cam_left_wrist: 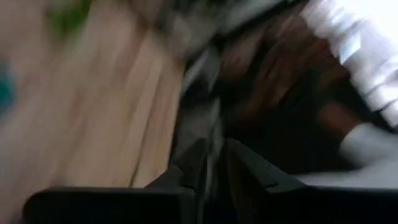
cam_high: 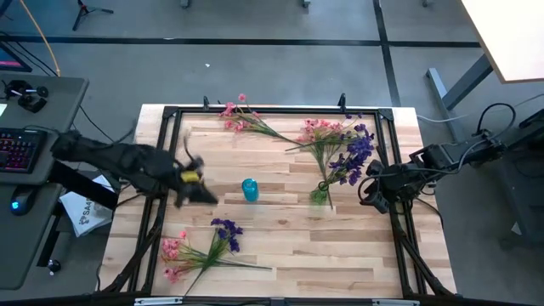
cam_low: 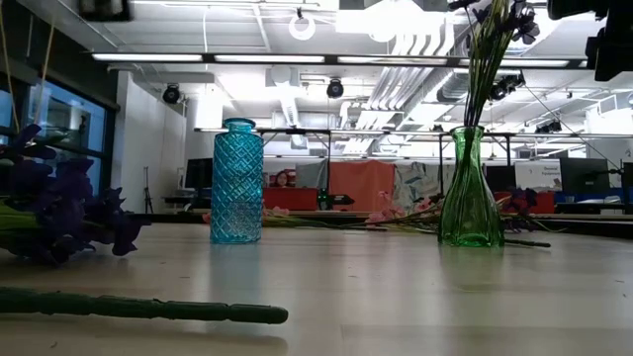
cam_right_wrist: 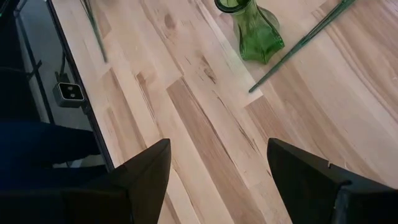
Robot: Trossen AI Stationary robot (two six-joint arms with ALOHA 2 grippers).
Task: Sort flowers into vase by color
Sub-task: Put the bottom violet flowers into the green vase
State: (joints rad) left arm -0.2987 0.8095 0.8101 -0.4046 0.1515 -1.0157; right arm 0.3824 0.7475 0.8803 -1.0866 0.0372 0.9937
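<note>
A green glass vase [cam_high: 321, 195] stands on the table's right half with purple flowers [cam_high: 353, 157] in it. A blue patterned vase [cam_high: 249, 189] stands at mid-table and holds nothing. Pink sprigs [cam_high: 240, 116] and a pink and purple mix [cam_high: 327, 132] lie along the far side. Another mixed bunch [cam_high: 204, 246] lies near the front edge. My left gripper [cam_high: 201, 192] hovers left of the blue vase; its fingers [cam_left_wrist: 198, 163] are almost together with nothing between them. My right gripper [cam_right_wrist: 217, 162] is open, just right of the green vase [cam_right_wrist: 252, 28], above bare wood.
A black metal frame [cam_high: 280, 110] borders the wooden table top. In the low view a loose green stem [cam_low: 138, 309] and purple blossoms [cam_low: 59, 213] lie close to the near edge. Bare wood lies between the two vases and in the near right part of the table.
</note>
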